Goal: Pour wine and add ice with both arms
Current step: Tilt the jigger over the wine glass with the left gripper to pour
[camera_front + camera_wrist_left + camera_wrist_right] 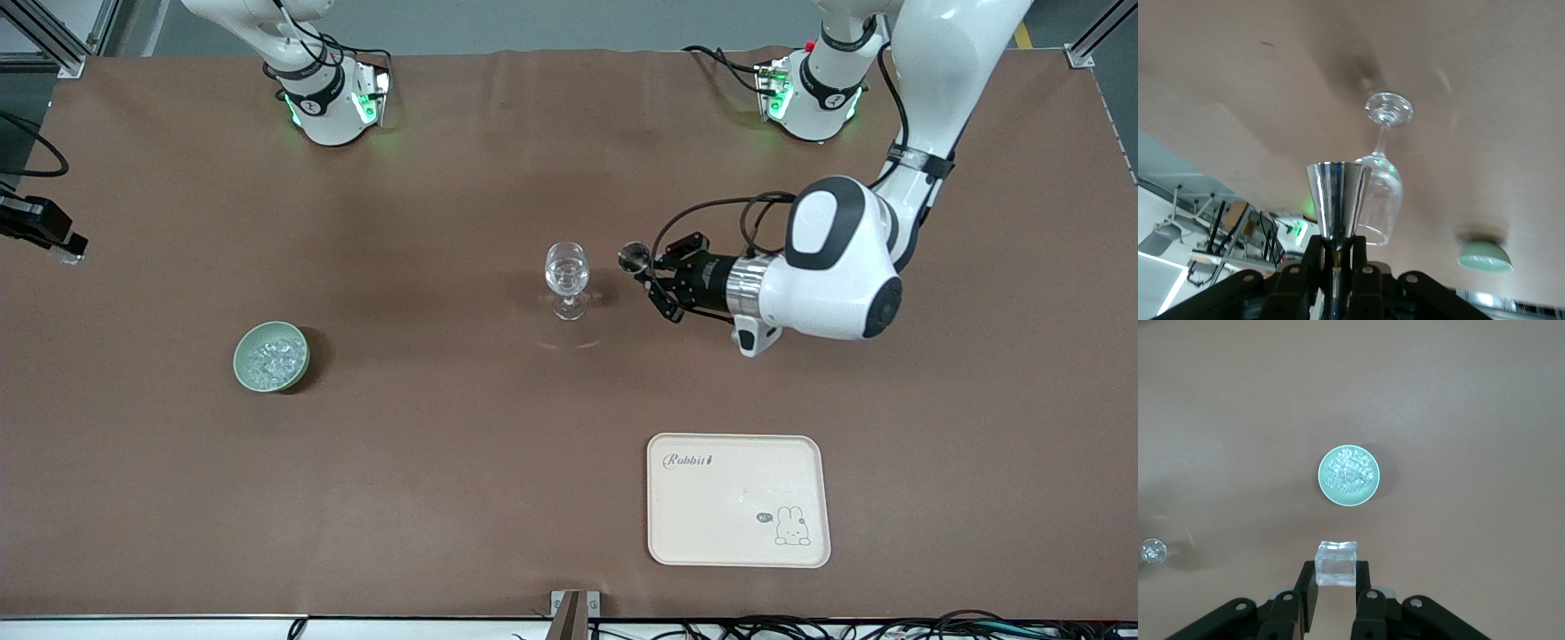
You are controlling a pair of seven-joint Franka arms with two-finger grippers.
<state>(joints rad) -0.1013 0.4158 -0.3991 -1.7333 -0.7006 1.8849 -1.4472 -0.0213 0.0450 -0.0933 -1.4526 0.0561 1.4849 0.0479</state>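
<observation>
Though clamped between the right gripper (1335, 592) jaws at lower centre, ice (1336, 564) looks slick, hard, light. Left gripper (1336, 257) pinches steel cup (1337, 198) stem beside fragile glass (567, 278).

Robot lab, aluminium frame posts (53, 40) (table corners), loose cables (889, 627)

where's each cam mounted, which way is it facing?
Front: high, facing the bases; table, tray, left arm.
Left wrist: on the tilted left tool, shut on a metal cup; faces the glass.
Right wrist: looks down past the right tool, shut on an ice cube.
Shared: bowl of ice, glass.
</observation>
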